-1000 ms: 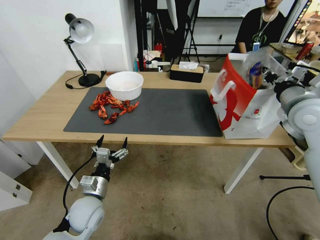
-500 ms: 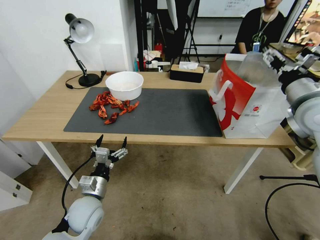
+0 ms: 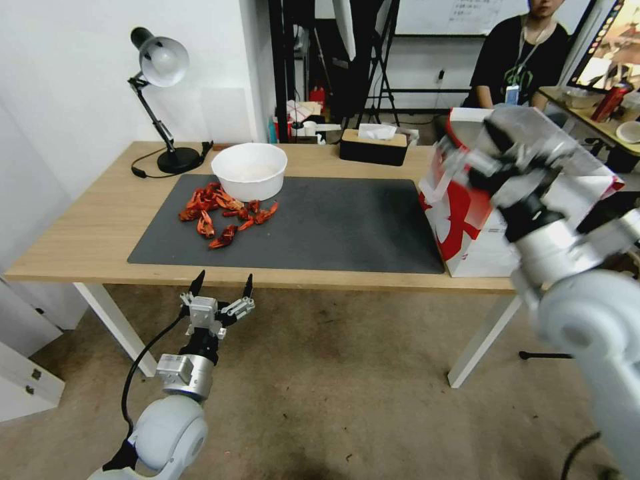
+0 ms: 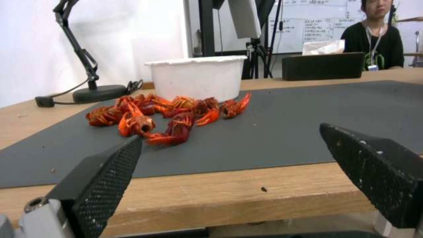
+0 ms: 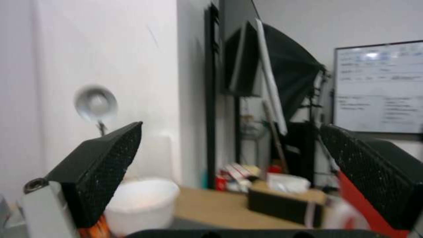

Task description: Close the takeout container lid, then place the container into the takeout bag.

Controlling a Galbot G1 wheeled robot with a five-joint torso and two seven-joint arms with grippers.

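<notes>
We see the takeout bag [image 3: 467, 227] standing upright on the right end of the table [image 3: 80, 247], just off the right edge of the dark mat [image 3: 333, 227], its mouth facing up and its long axis running away from us toward the back of the table. Our right gripper [image 3: 513, 160] is raised in front of the bag's upper part with its fingers spread and nothing between them. Our left gripper [image 3: 223, 287] is parked in front of the front edge of the table, fingers apart and empty, pointing toward the red crayfish [image 3: 223, 213] and the white bowl [image 3: 249, 171] on the mat.
</notes>
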